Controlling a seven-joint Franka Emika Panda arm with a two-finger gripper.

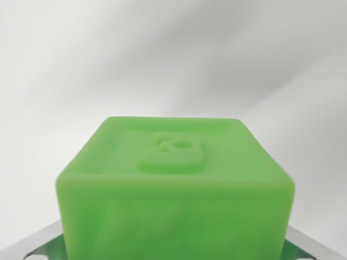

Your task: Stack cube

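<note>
**Green cube fills the lower wrist view**

1 green cube (176, 187) is seen close to the camera, filling the lower middle of the wrist view. A recessed square panel with a raised figure (174, 153) is shown on its top face. Metallic pieces (303, 241) are glimpsed at the bottom corners on both sides of the cube, touching or just beside it; whether these belong to the pincer cannot be told, and so its state cannot be told. A pale, blurred surface (173, 54), crossed by soft shadows, is seen behind. What carries the cube is hidden.
</note>
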